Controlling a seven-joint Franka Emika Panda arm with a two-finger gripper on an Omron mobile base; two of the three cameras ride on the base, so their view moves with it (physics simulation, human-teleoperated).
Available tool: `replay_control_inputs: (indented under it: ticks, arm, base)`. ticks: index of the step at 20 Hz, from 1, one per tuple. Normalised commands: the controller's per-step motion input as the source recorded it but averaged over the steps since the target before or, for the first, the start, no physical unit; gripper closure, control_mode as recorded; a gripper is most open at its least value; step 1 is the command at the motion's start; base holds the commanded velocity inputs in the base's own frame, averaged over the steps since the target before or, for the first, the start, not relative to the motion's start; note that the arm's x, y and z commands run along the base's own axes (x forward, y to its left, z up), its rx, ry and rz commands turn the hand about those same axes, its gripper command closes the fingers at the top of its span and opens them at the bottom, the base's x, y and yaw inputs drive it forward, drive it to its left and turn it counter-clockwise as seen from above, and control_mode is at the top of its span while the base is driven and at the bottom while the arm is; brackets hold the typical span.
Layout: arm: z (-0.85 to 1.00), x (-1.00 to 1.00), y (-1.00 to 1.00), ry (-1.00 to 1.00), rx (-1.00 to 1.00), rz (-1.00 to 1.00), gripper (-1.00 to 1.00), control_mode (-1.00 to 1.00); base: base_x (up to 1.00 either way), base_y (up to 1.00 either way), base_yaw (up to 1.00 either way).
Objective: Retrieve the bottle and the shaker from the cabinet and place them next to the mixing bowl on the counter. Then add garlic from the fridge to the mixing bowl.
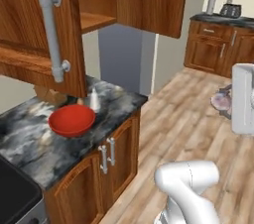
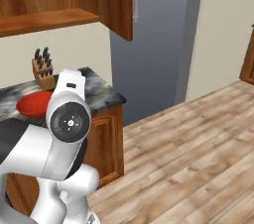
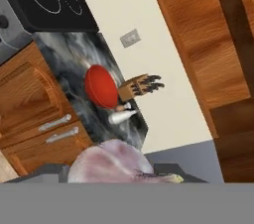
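The red mixing bowl [image 1: 72,120] [image 2: 32,105] [image 3: 100,86] sits on the dark marble counter [image 1: 30,148]. A white bottle [image 1: 94,100] [image 3: 121,116] stands just beside the bowl, and a small brownish shaker [image 1: 80,101] stands between the two. Far to the right, out over the wooden floor, my gripper [image 1: 227,103] is shut on a pale pinkish garlic bulb [image 1: 220,101]. The garlic [image 3: 116,164] bulges large at the bottom of the hand view and hides most of the fingers.
An open wall cabinet door [image 1: 49,29] with a long grey handle hangs above the counter. A knife block [image 1: 49,94] [image 2: 43,72] [image 3: 139,85] stands behind the bowl. A black stove [image 1: 15,193] [image 3: 49,0] adjoins the counter. Base cabinet doors [image 1: 116,153] face the floor.
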Motion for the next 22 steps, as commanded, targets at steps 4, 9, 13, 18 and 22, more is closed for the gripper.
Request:
replay_control_inputs:
  ticks: [4, 9, 13, 18, 22]
  arm:
    - [0.00, 0.00, 0.00, 0.00, 0.00, 0.00, 1.00, 1.00]
    - [0.00, 0.00, 0.00, 0.00, 0.00, 0.00, 1.00, 1.00]
    - [0.00, 0.00, 0.00, 0.00, 0.00, 0.00, 1.00, 1.00]
    - [0.00, 0.00, 0.00, 0.00, 0.00, 0.00, 1.00, 1.00]
    - [0.00, 0.00, 0.00, 0.00, 0.00, 0.00, 1.00, 1.00]
  base:
    - [0.75, 0.00, 0.38]
    - [0.66, 0.00, 0.37]
    - [0.63, 0.00, 0.39]
    - [0.68, -0.01, 0.40]
    - [0.63, -0.20, 0.42]
